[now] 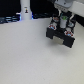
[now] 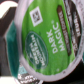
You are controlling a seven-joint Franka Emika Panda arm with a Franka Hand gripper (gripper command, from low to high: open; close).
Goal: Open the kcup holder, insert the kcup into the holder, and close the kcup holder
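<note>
In the exterior view, the black boxy kcup holder (image 1: 61, 36) stands on the white table at the exterior view's right. My gripper (image 1: 63, 23) hangs just above it, shut on the kcup (image 1: 63, 20), a small white pod with a green top. In the wrist view the kcup's green foil lid (image 2: 45, 45), printed "Dark Magic", fills most of the frame, tilted and very close. My fingers are partly hidden behind it there. The picture is too blurred to tell whether the holder's drawer is pulled out.
A tall white bottle-like post (image 1: 25, 10) with dark markings stands at the back on the exterior view's left. Dark clutter (image 1: 10, 20) lines the back edge. The white table (image 1: 30, 55) stretches in front of the holder.
</note>
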